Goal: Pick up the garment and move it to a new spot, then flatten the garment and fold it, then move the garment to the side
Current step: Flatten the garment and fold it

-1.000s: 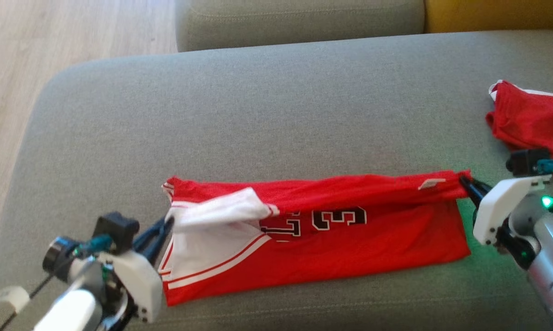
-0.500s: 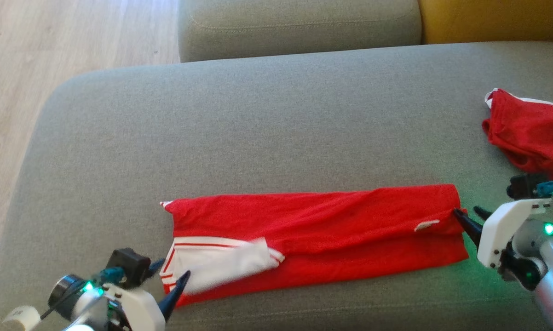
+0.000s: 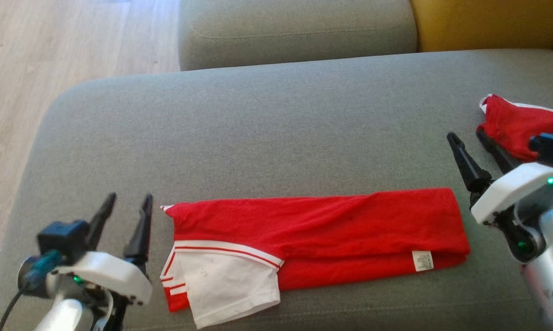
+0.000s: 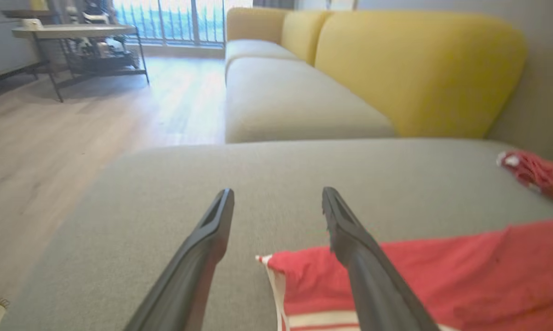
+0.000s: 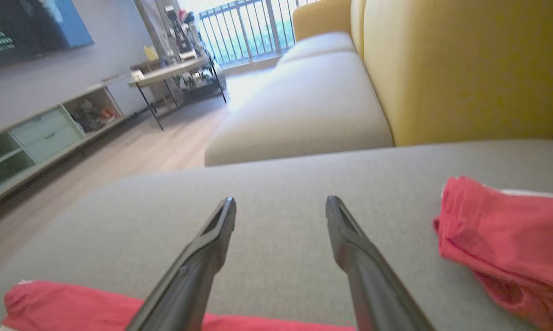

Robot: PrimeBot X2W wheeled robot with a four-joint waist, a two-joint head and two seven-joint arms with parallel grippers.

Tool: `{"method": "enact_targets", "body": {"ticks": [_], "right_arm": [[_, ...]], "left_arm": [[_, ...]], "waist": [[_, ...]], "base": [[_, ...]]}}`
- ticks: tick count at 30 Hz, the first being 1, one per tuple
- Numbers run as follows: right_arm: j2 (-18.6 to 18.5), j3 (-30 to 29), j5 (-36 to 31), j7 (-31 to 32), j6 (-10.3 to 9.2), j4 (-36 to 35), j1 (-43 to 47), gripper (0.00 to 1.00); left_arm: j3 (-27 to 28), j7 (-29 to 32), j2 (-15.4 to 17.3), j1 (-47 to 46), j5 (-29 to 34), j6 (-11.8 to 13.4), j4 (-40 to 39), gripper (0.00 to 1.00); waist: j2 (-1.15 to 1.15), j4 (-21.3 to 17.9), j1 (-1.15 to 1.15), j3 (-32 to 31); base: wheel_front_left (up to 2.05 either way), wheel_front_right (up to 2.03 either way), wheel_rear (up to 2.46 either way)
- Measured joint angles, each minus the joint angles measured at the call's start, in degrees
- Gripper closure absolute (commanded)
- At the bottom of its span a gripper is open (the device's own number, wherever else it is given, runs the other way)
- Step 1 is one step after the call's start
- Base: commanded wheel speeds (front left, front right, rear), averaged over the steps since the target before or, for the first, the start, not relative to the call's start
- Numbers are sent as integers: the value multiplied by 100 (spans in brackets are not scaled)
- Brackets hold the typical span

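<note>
Garments, two, on one cushion (image 3: 258,128): folded jersey (image 3: 313,230); bunched heap (image 3: 511,124); left gripper (image 3: 130,196), right gripper (image 3: 465,133), both spread

The folded red-and-white jersey garment (image 3: 341,220) is soft, matt knit cloth with a small white fabric label (image 3: 423,260) on it. The broad grey sofa seat cushion (image 3: 258,128) beneath is matt woven fabric, faintly rough. A crumpled red cloth garment (image 3: 511,124) at its right edge has the same matt finish. The long dark fingers (image 3: 141,227) look like matt plastic. The pale wooden floor (image 3: 51,46) is smooth with a slight sheen.
</note>
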Motion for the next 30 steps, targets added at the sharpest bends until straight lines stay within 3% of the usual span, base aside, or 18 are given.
{"method": "enact_targets", "body": {"ticks": [5, 14, 21, 30], "right_arm": [[294, -414, -380, -628, 0, -604, 648, 0], [966, -1065, -1255, -946, 0, -880, 1523, 0], [1540, -1760, -1644, -967, 0, -757, 1757, 0], [1749, -2971, -2326, -931, 0, 525, 1460, 0]], "left_arm": [[441, -626, -478, 22, -343, 178, -23, 0], [769, -770, -1079, 676, -196, 147, 216, 0], [1107, -771, -1504, 929, 214, -244, 318, 0], [1221, -771, -1688, 816, 601, -630, 522, 0]], "waist": [[0, 32, 0, -42], [0, 20, 0, -79], [0, 46, 0, 11], [0, 149, 0, 213]], "base": [[0, 0, 0], [0, 0, 0], [0, 0, 0], [0, 0, 0]]}}
